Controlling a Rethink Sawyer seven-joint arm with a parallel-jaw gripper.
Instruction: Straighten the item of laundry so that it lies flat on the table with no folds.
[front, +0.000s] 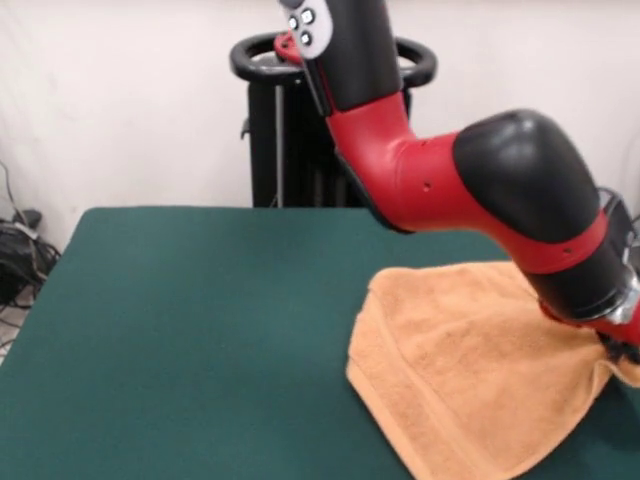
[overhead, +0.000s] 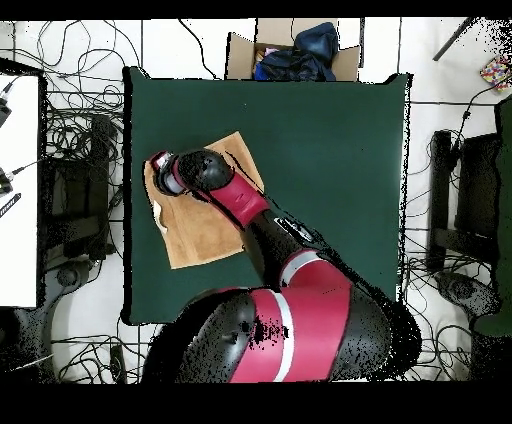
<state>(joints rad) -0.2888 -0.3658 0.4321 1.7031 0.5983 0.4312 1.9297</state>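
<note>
Towel (front: 470, 370) lay bunched and partly raised on the green table (front: 200, 330). The gripper (front: 622, 352) was at its raised right edge; I could not tell if it was closed.

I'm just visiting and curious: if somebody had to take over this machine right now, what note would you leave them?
Gripper: at the towel's edge, where the cloth bunches up to it; open or shut cannot be seen.
Towel: on the green table, near one side edge, under the arm. It is pulled up toward the gripper and rumpled, with a doubled-over edge along its front.
Done: the arm has reached the towel.
Left: spread the towel until it lies flat with no folds.
</note>
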